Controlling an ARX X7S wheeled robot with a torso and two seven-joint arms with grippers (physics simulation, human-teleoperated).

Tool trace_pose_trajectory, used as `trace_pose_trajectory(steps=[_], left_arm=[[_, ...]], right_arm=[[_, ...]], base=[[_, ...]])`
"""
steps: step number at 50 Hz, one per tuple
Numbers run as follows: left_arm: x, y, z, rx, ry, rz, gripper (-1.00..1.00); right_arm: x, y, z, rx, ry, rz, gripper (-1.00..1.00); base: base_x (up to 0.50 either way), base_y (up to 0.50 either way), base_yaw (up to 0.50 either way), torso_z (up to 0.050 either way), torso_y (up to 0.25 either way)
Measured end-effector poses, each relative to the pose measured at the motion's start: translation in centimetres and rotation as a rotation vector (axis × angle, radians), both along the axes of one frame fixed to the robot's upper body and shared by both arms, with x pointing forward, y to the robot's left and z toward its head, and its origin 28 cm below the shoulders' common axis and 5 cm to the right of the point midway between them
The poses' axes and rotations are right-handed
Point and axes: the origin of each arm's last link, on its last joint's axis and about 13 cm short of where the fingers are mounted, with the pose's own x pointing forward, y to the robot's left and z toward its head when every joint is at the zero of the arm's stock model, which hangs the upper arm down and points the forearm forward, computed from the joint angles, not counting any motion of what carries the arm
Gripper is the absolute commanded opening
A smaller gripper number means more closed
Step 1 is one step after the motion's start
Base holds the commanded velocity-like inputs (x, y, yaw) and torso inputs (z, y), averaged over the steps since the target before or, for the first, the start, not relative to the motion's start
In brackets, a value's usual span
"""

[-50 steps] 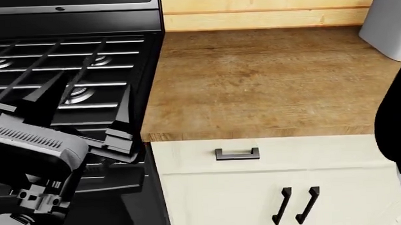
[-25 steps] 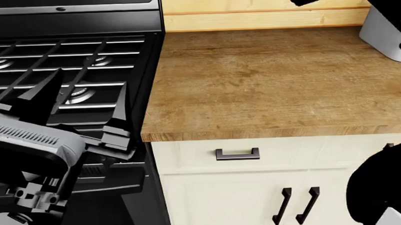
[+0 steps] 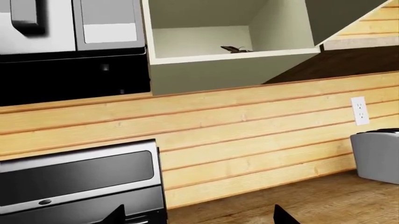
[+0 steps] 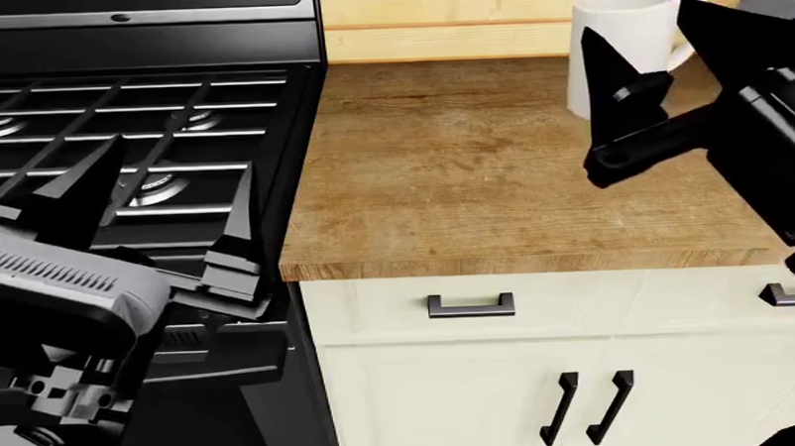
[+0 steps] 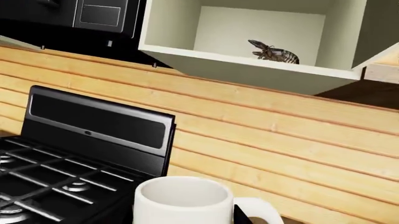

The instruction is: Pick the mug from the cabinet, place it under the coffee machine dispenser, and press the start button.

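The white mug with its loop handle is held between the black fingers of my right gripper, over the back right of the wooden counter. In the right wrist view the mug's rim fills the bottom edge and the gripper is shut round it. My left gripper is open and empty above the stove's front; its two fingertips show far apart in the left wrist view. The coffee machine dispenser is out of view.
A black gas stove is left of the counter. A grey toaster stands at the counter's back right. The open wall cabinet holds a small lizard-like figure. Cream drawers and doors lie below.
My right arm has swung in from the right edge, bringing the mug into the head view over the counter. The left gripper has hardly moved.
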Motion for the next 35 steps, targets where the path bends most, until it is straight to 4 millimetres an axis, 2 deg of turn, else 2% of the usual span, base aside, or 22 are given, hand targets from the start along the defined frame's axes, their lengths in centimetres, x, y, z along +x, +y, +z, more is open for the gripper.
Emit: trace_pose_trajectory(steps=[18,35], left_arm=[[-0.3,0.1,0.6,-0.002,-0.016,0.011,1.0],[-0.5,0.3,1.0,-0.008,-0.029,0.029,1.0]], right_arm=[[-1.7,-2.6,-3.6,-0.032,0.031,-0.05,-1.0],[-3.2,-4.7,-5.2,-0.063,0.005,-0.137,-1.0]], base=[[0.0,0.0,0.0,0.0,0.0],[0.0,0.0,0.0,0.001,0.0]])
